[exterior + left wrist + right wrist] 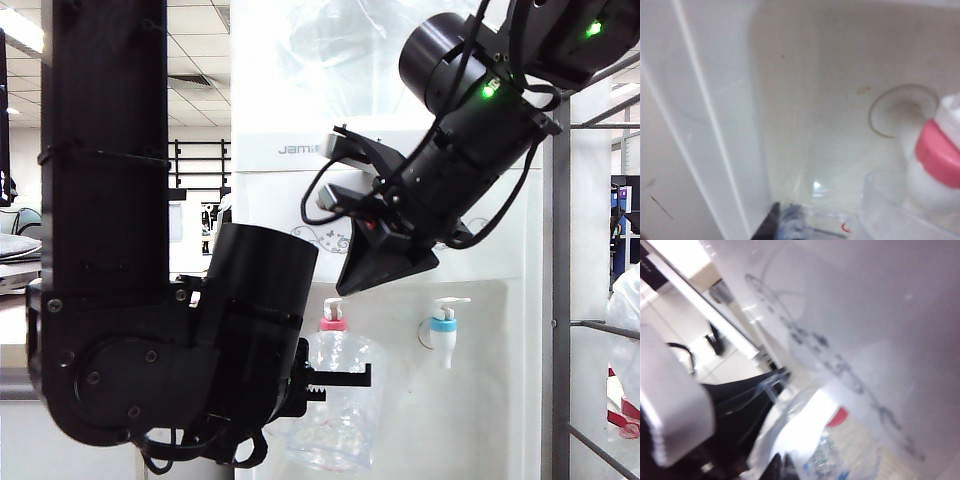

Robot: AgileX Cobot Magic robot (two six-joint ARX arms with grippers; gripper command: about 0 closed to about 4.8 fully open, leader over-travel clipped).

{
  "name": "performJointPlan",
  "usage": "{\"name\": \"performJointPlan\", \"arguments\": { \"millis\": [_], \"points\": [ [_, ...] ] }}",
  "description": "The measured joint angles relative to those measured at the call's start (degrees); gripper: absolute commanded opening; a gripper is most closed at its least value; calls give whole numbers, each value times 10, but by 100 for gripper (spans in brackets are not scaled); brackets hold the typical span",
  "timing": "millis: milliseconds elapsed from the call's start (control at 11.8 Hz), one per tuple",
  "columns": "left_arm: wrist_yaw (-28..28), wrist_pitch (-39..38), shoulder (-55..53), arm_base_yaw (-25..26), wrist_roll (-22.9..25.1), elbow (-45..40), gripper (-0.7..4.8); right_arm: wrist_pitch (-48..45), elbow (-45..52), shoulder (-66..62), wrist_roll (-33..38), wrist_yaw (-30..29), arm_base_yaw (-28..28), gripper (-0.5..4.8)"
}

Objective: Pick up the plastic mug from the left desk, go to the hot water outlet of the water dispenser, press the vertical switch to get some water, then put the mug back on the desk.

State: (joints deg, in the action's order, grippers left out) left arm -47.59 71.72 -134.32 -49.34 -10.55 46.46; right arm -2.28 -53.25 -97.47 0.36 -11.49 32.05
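The left gripper [345, 378] has its jaws clamped on the plastic mug [342, 410], held just under the hot water outlet [333, 322] to catch water—the right gripper [385, 262], jaws closed and empty, hangs above the vertical switch [331, 307], likely to press it.

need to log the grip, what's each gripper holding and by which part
The left gripper holds the plastic mug by its handle, under the hot water outlet. The right gripper, shut above it, holds nothing.
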Motion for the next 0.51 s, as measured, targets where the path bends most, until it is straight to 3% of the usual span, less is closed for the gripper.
{"name": "performJointPlan", "arguments": {
  "millis": [507],
  "points": [
    [2, 0, 0, 0, 0, 0, -5, -16, -1, -31, -35, -16, -1, -2]
  ]
}}
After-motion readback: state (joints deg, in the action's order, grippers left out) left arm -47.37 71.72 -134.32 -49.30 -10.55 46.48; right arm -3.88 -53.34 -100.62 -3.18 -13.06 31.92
